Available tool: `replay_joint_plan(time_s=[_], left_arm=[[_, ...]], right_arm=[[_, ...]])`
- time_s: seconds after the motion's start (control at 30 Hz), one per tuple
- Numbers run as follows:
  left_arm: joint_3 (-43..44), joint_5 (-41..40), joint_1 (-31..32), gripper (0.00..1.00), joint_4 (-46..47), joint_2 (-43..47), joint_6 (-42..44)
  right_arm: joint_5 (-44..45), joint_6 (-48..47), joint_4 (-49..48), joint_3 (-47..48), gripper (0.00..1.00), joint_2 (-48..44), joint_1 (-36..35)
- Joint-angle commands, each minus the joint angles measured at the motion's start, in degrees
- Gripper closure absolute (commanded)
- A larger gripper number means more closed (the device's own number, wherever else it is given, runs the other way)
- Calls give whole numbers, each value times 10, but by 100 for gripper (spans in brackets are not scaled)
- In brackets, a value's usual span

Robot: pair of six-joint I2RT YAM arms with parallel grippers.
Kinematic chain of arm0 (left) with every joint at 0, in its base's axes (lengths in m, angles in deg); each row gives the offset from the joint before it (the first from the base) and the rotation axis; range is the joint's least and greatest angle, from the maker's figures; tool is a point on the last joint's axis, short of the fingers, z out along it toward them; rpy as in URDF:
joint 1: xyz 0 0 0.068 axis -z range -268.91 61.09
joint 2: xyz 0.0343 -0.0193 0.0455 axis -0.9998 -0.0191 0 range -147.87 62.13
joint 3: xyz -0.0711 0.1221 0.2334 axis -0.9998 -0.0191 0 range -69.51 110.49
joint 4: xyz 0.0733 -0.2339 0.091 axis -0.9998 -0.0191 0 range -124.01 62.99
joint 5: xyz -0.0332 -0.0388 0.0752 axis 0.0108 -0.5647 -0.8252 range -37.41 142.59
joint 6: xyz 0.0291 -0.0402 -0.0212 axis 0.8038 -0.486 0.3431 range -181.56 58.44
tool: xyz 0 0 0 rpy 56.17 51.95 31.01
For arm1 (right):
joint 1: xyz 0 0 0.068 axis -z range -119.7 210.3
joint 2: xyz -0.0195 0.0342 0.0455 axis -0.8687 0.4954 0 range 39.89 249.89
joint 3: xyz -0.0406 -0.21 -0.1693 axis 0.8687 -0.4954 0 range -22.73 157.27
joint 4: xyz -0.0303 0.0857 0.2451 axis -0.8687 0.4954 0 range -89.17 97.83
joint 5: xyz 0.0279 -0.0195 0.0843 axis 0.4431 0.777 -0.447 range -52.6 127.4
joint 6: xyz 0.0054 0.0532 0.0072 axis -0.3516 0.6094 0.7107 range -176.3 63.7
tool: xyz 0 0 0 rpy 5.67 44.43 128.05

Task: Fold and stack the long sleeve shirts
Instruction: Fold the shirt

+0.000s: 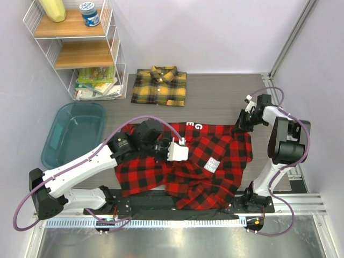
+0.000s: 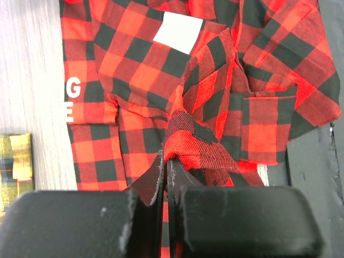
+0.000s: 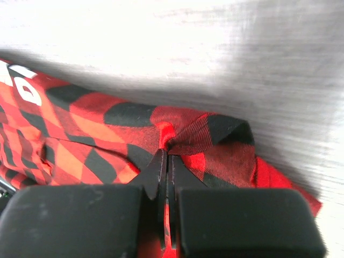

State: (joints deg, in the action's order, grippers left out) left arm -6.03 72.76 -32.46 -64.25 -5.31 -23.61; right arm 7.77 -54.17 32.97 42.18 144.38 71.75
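The left gripper (image 2: 166,161), its black fingers nearest the lens, is clamped on a raised fold of the red-and-black check flannel shirt (image 1: 215,153). That shirt lies rumpled across the near middle of the grey table (image 1: 220,97), its long axis left to right and its white block lettering (image 1: 198,127) at the far edge. The right gripper (image 3: 166,153) pinches its far right corner. The folded yellow-and-black check flannel shirt (image 1: 160,87) lies beyond, collar toward the back wall.

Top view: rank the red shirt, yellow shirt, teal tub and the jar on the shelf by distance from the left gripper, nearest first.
1. red shirt: pinched in the left gripper, centre.
2. yellow shirt: folded, at the back.
3. teal tub: left side.
4. jar: on the shelf, back left corner.
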Motion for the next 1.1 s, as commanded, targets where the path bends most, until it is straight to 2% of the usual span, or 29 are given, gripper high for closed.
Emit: replay_joint_plan(time_s=[0.0,0.37,0.47,0.5,0.63,0.7,0.8,0.9,1.07], left_arm=[[6,9,-3,100,31,12,8],[-2,-16,-3,100,46,6,20],[-9,-14,-2,100,42,6,8],[-11,-11,-3,100,41,7,-1],[-20,-21,-5,100,48,13,-29],[-18,-20,-19,100,48,13,-39],[-15,-20,-55,100,58,10,-66],[-3,0,-121,100,74,-8,-104],[22,32,-224,100,83,-60,-171]], right_arm=[[-3,4,-13,52,99,-16,9],[13,-19,6,92,99,45,21],[16,-38,26,91,84,62,21],[19,-45,33,96,75,63,21],[45,-93,83,131,68,44,21],[48,-136,120,164,59,29,21],[41,-162,134,189,53,-10,19],[1,-171,130,189,53,-31,-2],[-35,-192,152,163,61,-1,-66]])
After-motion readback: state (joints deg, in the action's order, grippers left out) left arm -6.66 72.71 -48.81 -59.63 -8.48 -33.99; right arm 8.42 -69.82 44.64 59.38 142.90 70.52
